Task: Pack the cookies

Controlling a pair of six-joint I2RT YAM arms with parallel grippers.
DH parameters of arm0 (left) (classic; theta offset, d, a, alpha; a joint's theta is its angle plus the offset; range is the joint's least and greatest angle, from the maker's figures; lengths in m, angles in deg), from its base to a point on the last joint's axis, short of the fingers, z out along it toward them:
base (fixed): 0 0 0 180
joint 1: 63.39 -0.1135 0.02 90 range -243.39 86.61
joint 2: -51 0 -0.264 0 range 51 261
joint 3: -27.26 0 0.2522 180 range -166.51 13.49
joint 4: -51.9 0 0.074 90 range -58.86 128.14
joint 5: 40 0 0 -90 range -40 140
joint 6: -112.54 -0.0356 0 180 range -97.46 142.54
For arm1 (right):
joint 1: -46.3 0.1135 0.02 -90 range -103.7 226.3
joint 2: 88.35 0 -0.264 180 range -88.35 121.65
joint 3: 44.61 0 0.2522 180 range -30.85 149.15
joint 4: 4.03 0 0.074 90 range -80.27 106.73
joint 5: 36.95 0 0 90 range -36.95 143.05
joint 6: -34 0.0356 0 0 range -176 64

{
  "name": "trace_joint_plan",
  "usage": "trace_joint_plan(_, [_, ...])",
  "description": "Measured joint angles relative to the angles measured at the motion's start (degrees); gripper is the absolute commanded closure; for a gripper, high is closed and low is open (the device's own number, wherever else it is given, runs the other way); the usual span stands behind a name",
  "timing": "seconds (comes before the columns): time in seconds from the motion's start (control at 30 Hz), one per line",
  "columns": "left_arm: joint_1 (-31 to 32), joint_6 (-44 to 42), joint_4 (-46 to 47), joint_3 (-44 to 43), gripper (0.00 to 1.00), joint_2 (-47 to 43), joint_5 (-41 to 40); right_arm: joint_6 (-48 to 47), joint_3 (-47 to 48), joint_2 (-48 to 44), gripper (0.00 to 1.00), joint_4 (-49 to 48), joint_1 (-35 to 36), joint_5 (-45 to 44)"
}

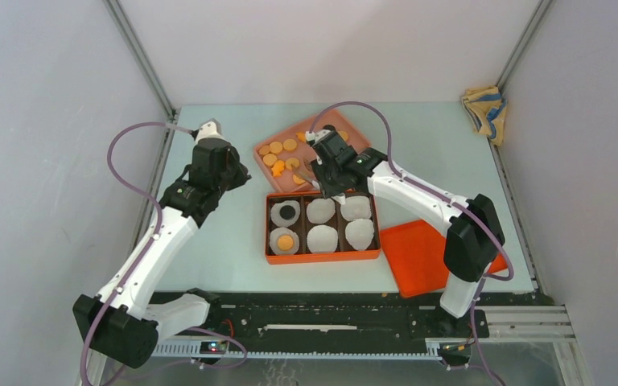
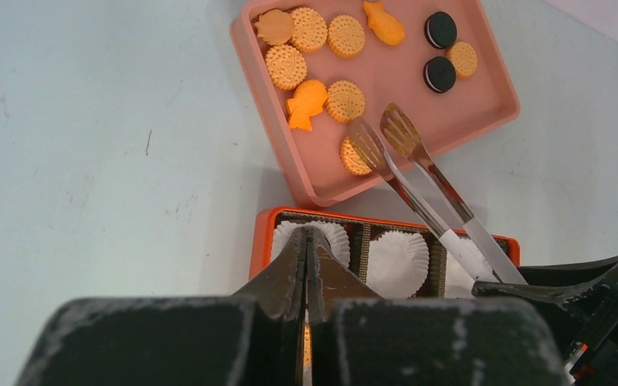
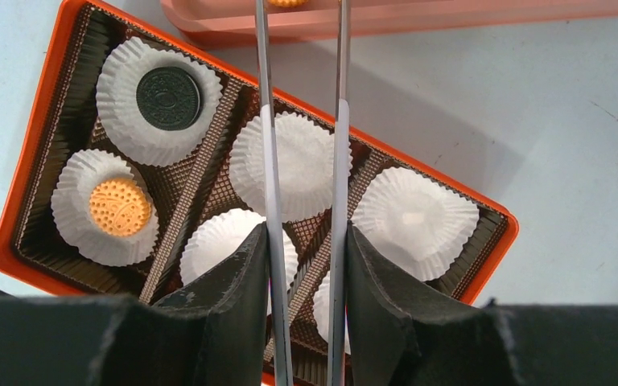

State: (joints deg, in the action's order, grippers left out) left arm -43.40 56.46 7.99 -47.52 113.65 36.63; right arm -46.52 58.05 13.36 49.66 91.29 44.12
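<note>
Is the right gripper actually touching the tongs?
Touching. The right wrist view shows the right gripper with its fingers pressed against the outer sides of both arms of the tongs, no gap.

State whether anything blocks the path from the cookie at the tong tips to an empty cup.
Nothing visible does. Between the cookie and the nearest empty cup lie only the low tray rim and box wall. The left gripper hangs aside.
</note>
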Motion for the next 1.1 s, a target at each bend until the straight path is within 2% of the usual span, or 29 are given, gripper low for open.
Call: trace_joint_plan(1.1, [-0.04, 0.17, 1.38, 0.31, 0.99, 0.83, 2.10, 2.86, 0.72, -0.33, 0.54, 3.19, 1.73, 2.43])
